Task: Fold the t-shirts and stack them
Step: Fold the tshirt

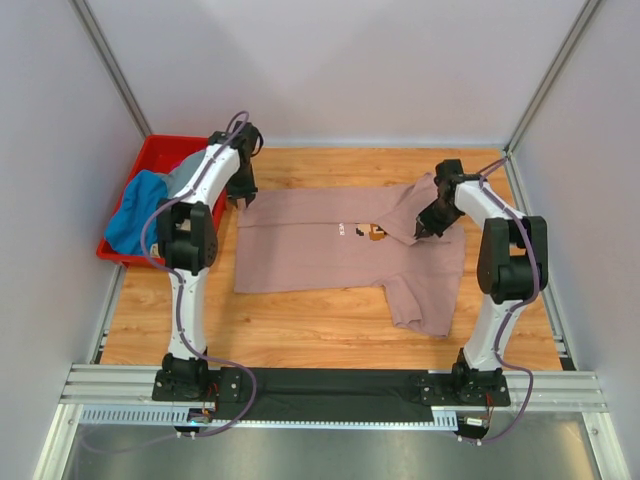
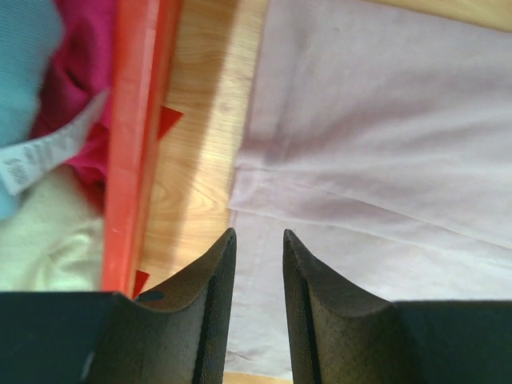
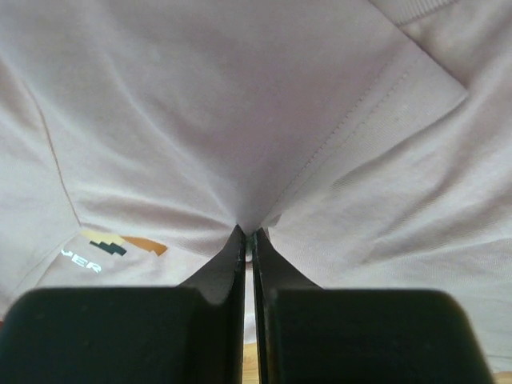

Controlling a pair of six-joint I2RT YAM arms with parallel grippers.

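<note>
The right jaws are pressed shut on a pinched-up fold of the dusty-pink t-shirt (image 1: pixel 330 255), and the cloth bunches to a peak right at their tips. A stitched sleeve hem runs up and to the right of them, and the small brown-orange pixel print (image 3: pixel 120 244) lies just to their left. The rest of the shirt lies spread on the wooden surface (image 1: pixel 300 330). The left jaws stand partly apart with nothing between them, poised over the shirt's edge. Pink cloth lies ahead of them and to their right, and a strip of bare wood lies to their left. Beyond that strip stands the red crate (image 2: pixel 132 144), holding a blue shirt (image 1: pixel 135 215), a magenta shirt (image 2: pixel 76 72) and a pale one (image 2: pixel 44 240).
</note>
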